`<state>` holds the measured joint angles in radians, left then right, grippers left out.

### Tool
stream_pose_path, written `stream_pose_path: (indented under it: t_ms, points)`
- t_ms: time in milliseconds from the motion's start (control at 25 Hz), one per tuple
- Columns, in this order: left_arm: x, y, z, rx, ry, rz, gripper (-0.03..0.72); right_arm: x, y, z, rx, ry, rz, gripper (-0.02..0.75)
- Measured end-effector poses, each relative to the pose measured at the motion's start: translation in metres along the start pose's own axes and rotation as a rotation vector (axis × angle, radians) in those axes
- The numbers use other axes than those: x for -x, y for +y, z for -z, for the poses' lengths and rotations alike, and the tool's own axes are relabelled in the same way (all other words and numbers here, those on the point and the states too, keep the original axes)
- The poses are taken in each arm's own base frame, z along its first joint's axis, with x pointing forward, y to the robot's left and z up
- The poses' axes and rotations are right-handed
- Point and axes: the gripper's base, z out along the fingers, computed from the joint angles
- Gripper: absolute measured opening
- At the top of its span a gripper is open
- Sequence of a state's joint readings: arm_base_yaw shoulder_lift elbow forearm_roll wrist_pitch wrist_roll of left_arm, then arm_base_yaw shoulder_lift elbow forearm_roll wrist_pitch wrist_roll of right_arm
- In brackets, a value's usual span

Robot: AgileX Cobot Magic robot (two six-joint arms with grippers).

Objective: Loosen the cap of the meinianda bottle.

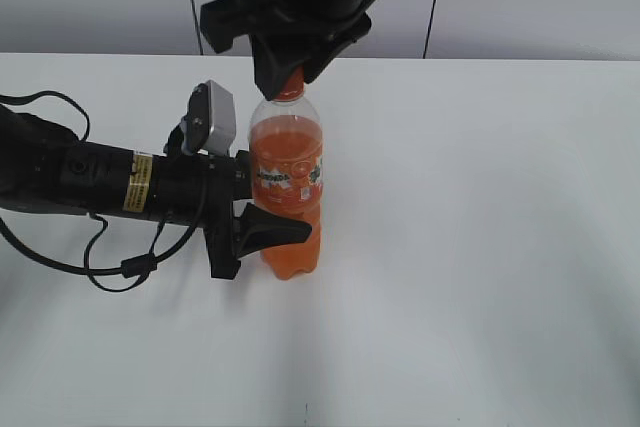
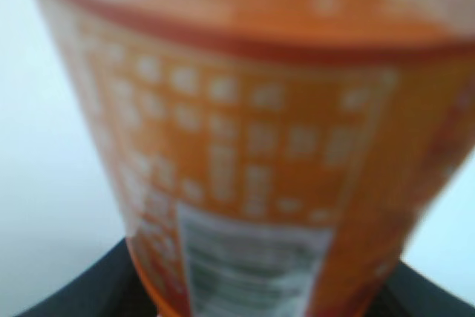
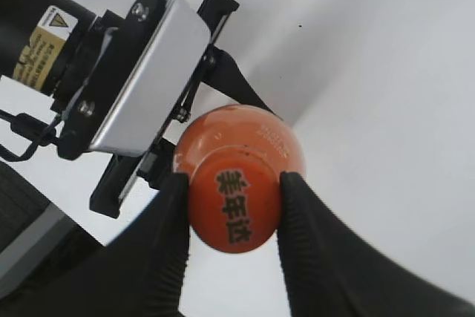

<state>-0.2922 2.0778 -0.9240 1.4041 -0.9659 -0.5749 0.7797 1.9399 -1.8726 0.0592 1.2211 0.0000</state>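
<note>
The meinianda bottle (image 1: 287,187) stands upright on the white table, full of orange drink. My left gripper (image 1: 262,219) comes in from the left and is shut on its lower body; the left wrist view shows the blurred orange label (image 2: 252,161) filling most of the frame. My right gripper (image 1: 290,72) reaches down from above and is shut on the orange cap (image 1: 290,85). In the right wrist view the cap (image 3: 234,202), with black printed characters on top, sits between both black ribbed fingers (image 3: 233,207), which touch its sides.
The white table (image 1: 480,247) stretches to the right and front of the bottle. The left arm with its cables (image 1: 100,182) lies across the left part. The left wrist camera housing (image 3: 141,72) sits close beside the bottle's shoulder.
</note>
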Motion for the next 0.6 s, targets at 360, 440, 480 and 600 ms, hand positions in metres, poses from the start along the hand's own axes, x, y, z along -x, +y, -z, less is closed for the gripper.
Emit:
stream_pose_path:
  t_ms: [360,440,480,600]
  points:
    - [0.0000,0.0001,0.0000,0.001,0.000,0.001,0.384,0.0004,-0.0037,0.0008,-0.041,0.009,0.527,0.272]
    - [0.0000,0.0001,0.0000,0.001,0.000,0.001,0.384,0.0004,-0.0038,0.0008,-0.041,0.012,0.696,0.272]
    - [0.0000,0.0001,0.0000,0.001,0.000,0.001,0.384,0.0004,-0.0038,0.0008,-0.041,0.014,0.762,0.272]
    - [0.0000,0.0001,0.0000,0.001,0.000,0.001,0.384,0.0007,-0.0037,0.0013,-0.041,0.016,0.964,0.272]
